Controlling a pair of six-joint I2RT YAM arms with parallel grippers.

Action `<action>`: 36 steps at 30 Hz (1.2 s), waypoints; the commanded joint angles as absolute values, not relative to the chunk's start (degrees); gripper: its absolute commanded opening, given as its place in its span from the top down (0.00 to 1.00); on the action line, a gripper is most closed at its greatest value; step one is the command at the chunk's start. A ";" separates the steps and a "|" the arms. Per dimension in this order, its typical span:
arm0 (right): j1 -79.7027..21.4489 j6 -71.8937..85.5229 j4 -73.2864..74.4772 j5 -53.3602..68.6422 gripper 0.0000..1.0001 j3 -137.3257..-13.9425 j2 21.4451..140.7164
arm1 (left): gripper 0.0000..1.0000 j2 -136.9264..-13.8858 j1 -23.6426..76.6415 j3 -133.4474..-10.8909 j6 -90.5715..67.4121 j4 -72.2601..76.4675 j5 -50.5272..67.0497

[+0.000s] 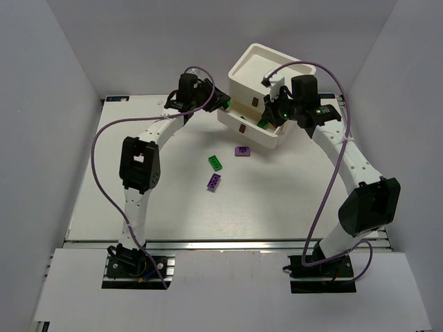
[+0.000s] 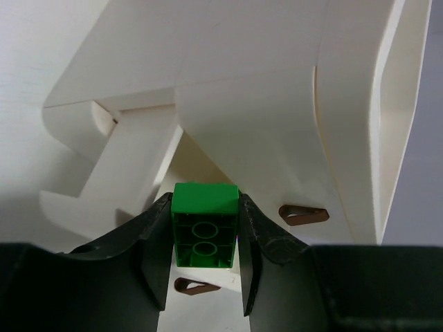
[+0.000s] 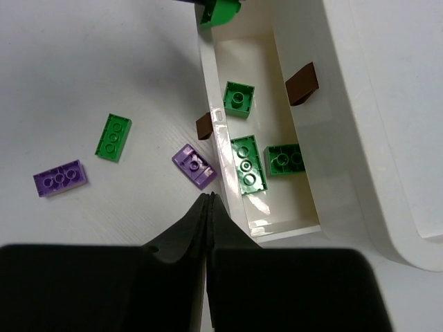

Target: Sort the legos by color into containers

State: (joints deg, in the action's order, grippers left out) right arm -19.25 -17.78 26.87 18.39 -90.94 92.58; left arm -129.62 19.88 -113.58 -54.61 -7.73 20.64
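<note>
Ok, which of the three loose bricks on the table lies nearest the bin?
The purple brick just outside the bin, by its long wall; the other purple brick and the green brick lie farther out.

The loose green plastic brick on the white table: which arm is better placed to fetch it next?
Probably the right arm. The right gripper is shut and empty, with the loose green plastic brick in its wrist view; the left gripper is clamped on a second green brick.
</note>
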 commanded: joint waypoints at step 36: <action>-36.30 -16.71 38.79 17.32 0.49 -103.54 115.13 | 0.40 -82.05 11.08 -80.19 -39.38 -27.40 -4.82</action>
